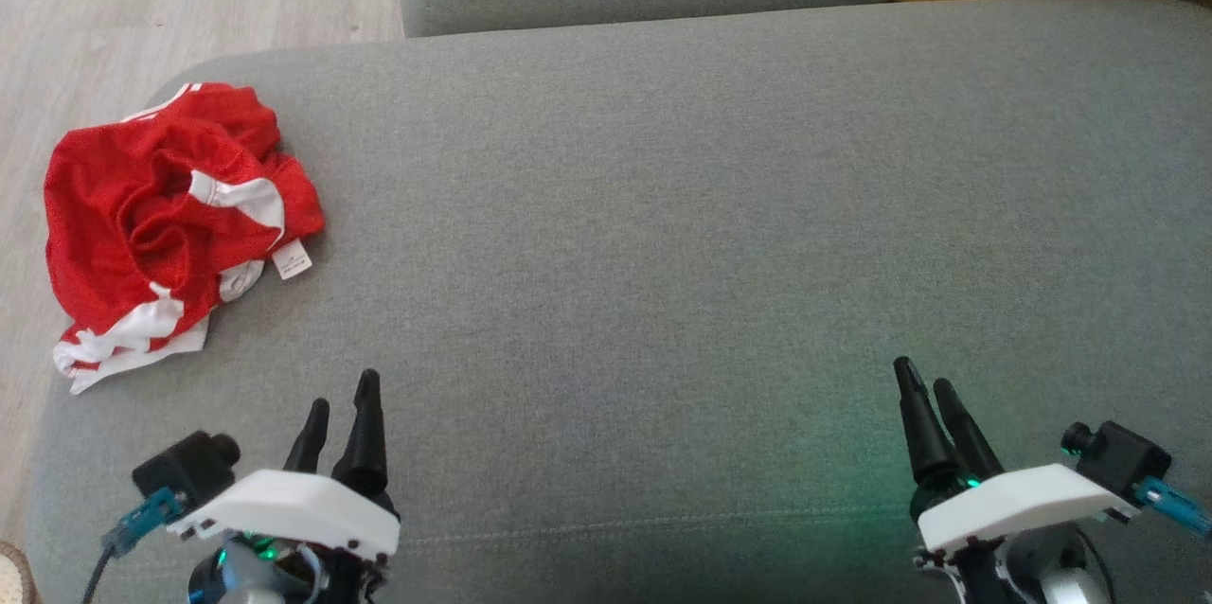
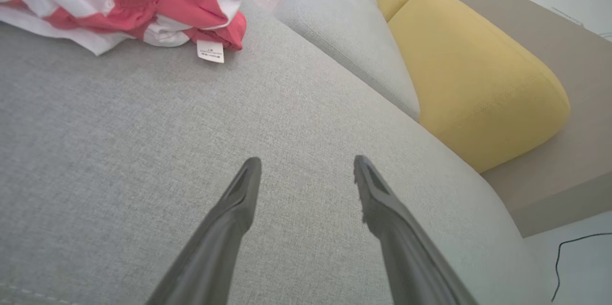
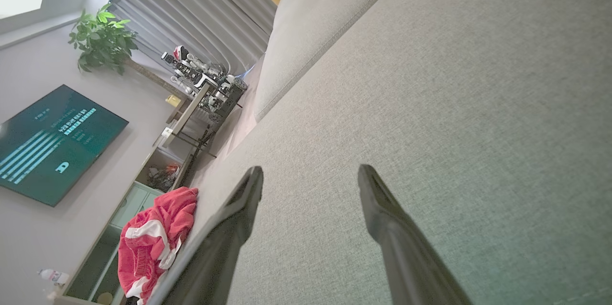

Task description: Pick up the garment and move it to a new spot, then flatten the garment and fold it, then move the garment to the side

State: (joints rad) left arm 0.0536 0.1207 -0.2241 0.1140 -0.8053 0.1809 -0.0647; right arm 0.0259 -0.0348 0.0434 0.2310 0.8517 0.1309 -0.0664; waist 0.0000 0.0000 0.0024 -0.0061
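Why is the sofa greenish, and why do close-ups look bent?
Head view: green glow on the gray sofa by the right jaws, likely their own lamp. Left wrist view: wide lens curves the yellow cushion. Right wrist view: tilted, same green cast.

We see a crumpled red-and-white striped fabric garment (image 1: 142, 206) on a plain grey woven sofa seat (image 1: 663, 206).
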